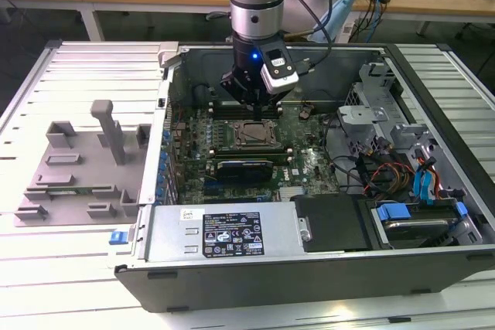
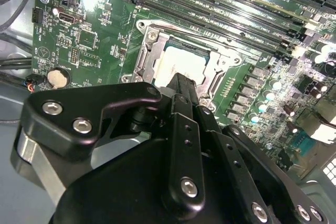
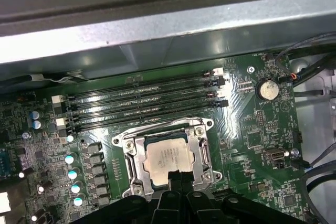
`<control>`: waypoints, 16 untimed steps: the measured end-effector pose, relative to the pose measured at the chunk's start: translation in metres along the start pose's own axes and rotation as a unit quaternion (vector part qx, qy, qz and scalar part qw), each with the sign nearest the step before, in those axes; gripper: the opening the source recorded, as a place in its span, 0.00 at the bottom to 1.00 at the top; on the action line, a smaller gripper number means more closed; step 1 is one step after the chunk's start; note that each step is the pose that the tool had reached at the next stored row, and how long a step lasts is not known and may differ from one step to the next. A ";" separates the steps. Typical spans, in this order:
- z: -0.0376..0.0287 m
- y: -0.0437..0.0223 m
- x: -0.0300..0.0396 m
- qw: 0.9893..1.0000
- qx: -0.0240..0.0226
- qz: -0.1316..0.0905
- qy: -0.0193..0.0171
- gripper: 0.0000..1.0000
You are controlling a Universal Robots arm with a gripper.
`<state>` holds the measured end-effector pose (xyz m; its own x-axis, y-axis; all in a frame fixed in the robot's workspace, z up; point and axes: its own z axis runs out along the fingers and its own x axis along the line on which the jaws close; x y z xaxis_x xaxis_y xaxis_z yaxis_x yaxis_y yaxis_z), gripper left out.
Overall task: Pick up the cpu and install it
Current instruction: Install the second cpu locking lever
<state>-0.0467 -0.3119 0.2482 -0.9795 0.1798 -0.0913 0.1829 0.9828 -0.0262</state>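
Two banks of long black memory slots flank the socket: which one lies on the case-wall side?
The bank of long black memory slots between the metal-framed socket and the grey case wall in the first wrist view; the silvery square cpu sits in that socket.

The cpu (image 3: 167, 162) lies flat inside the socket (image 3: 131, 161) on the motherboard (image 3: 252, 140). The gripper (image 3: 177, 181) hangs just over the cpu's near edge. Four memory slots (image 3: 142, 100) run between the socket and the case wall (image 3: 157, 30). A coin battery (image 3: 267, 88) sits near the slots' ends.
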 end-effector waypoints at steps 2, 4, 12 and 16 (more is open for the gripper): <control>0.0002 -0.0045 -0.0008 1.000 0.000 0.000 0.000 0.11; 0.0004 -0.0104 -0.0019 1.000 0.000 0.000 0.000 0.11; 0.0009 -0.0205 -0.0038 1.000 0.000 0.000 0.000 0.11; 0.0009 -0.0210 -0.0038 1.000 0.000 0.000 0.000 0.11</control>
<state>-0.0467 -0.3332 0.2482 -0.9795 0.1798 -0.0912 0.1829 0.9828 -0.0262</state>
